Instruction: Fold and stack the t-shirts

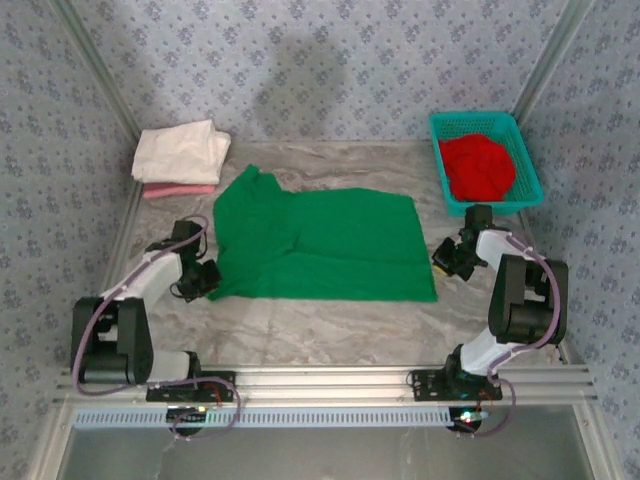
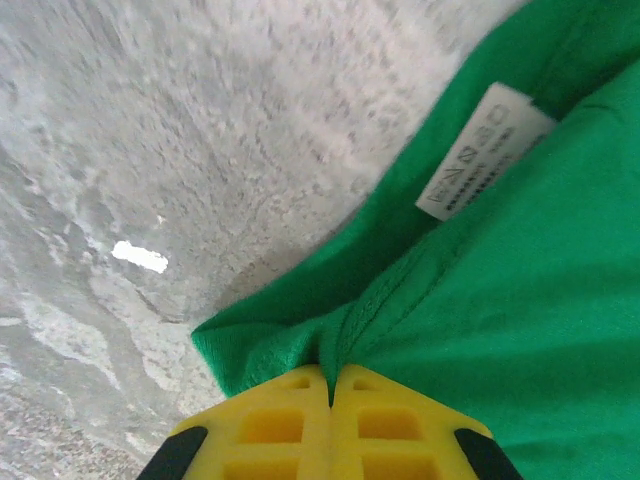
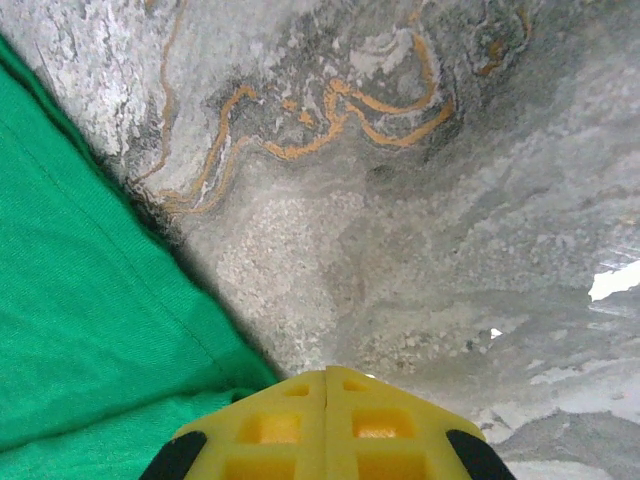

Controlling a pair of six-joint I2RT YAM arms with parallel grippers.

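At the near edge of the table [image 1: 330, 320], the two arms reach forward from their bases, one to each near corner of the green t-shirt [image 1: 330, 245]. The left gripper [image 2: 330, 385] sits low at the shirt's near left corner; its yellow fingers are pressed together, and a pucker of green cloth is pinched in the seam between them. Just past that pinch a white label [image 2: 482, 150] lies on the cloth beside a stitched edge. The right gripper [image 3: 327, 378] is down at the near right corner, fingers closed tight against each other; the shirt's hem runs up to the left finger, and I cannot tell whether any cloth is caught there. Bare marbled table lies ahead of it.

Further in, the green t-shirt lies spread mostly flat across the middle of the table, one part reaching out toward the far left. In the far left corner a folded cream-white t-shirt [image 1: 180, 150] rests on a pink t-shirt [image 1: 178, 190]; only the pink one's near edge shows beneath it. In the far right corner stands a teal basket [image 1: 528, 165], with the red t-shirt [image 1: 478, 167] bunched up inside it, apart from the green one.
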